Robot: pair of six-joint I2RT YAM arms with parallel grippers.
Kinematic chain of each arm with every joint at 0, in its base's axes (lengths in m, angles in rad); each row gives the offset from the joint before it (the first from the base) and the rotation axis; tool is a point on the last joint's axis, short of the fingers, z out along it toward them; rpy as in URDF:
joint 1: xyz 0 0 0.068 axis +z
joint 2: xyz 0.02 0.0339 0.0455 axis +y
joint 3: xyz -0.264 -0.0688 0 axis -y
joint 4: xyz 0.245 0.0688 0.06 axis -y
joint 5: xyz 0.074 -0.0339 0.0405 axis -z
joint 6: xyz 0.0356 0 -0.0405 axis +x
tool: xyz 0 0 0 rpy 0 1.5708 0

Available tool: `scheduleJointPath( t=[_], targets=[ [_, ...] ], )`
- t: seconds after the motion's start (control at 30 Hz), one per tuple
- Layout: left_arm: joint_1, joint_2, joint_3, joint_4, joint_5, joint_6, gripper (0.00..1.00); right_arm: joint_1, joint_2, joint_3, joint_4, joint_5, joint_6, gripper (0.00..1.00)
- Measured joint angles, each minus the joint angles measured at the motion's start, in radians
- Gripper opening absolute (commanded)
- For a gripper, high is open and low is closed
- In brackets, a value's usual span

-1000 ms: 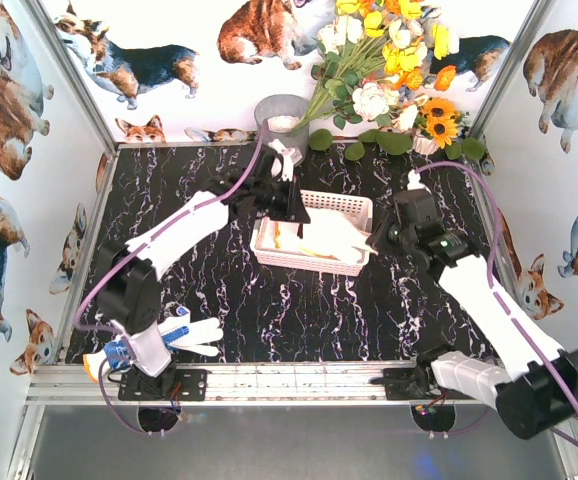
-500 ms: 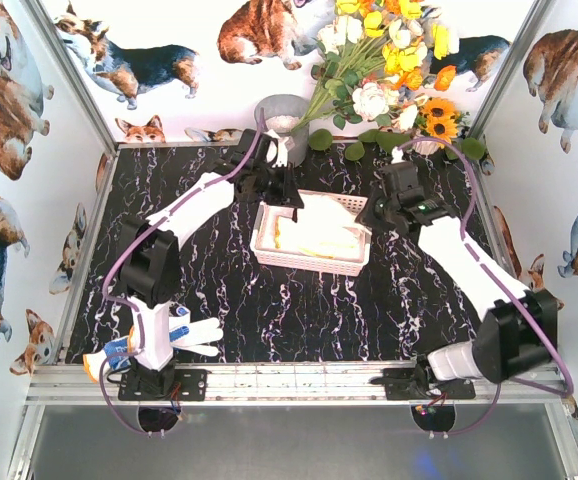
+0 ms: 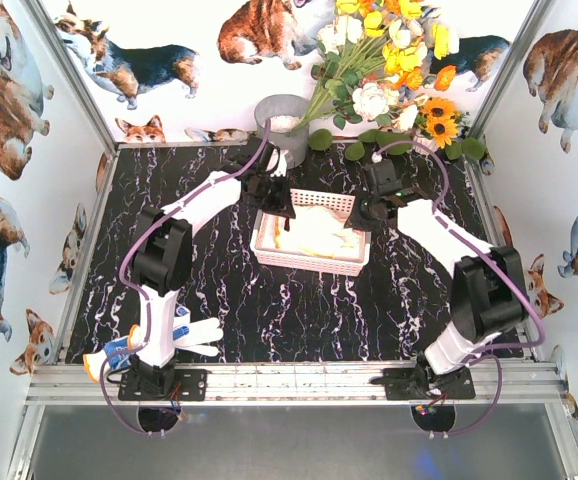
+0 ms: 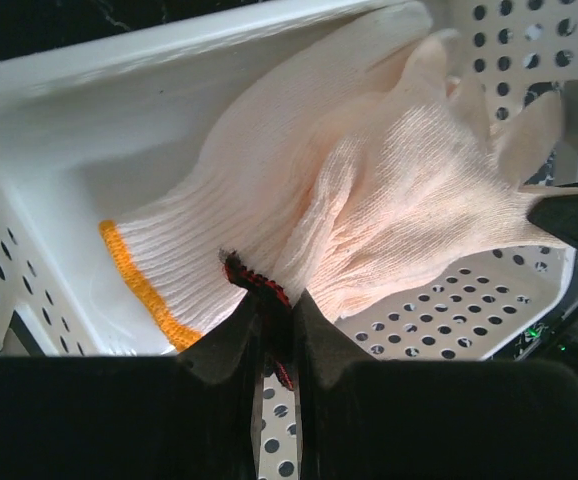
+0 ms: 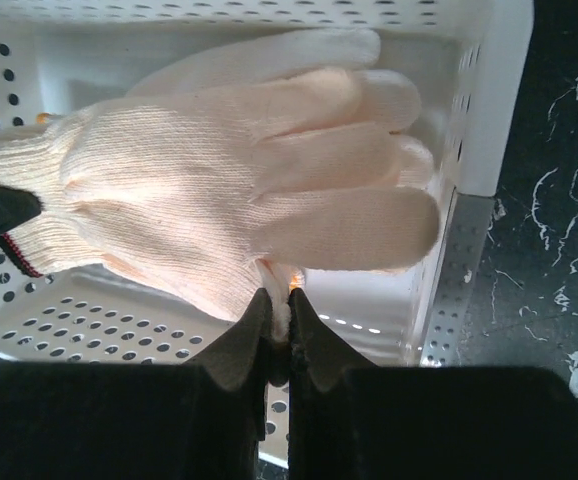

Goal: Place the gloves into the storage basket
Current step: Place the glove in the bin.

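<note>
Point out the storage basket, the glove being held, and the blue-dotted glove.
storage basket [image 3: 309,264]: top view, on its near lattice wall.
held glove [image 5: 169,170]: right wrist view, on the back of the hand.
blue-dotted glove [image 3: 201,333]: top view, on its white fingers.

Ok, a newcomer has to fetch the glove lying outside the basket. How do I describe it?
Start at the left arm's base, at the near edge of the table. The glove lies right beside it. Unlike the plain cream gloves in the white basket, it has blue dots.
</note>
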Motion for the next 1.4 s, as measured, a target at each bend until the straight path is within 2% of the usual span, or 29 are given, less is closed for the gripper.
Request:
scheduleJointPath(
  t=[1.1,1.13,1.27,1.4],
  targets=[
    [0.006,0.080,0.055,-0.125,-0.144,0.080,0.00,0.002,0.172,0.027,0.041,-0.094,-0.002,0.00],
    [0.006,0.080,0.055,-0.124,-0.146,0.082,0.00,0.002,0.173,0.028,0.043,-0.094,-0.002,0.02],
    [0.006,0.080,0.055,-0.120,-0.150,0.086,0.00,0.004,0.173,0.037,0.040,-0.088,-0.007,0.34],
    [0.008,0.080,0.055,-0.119,-0.162,0.093,0.00,0.015,0.155,0.045,0.019,-0.041,-0.024,0.46]
  ],
)
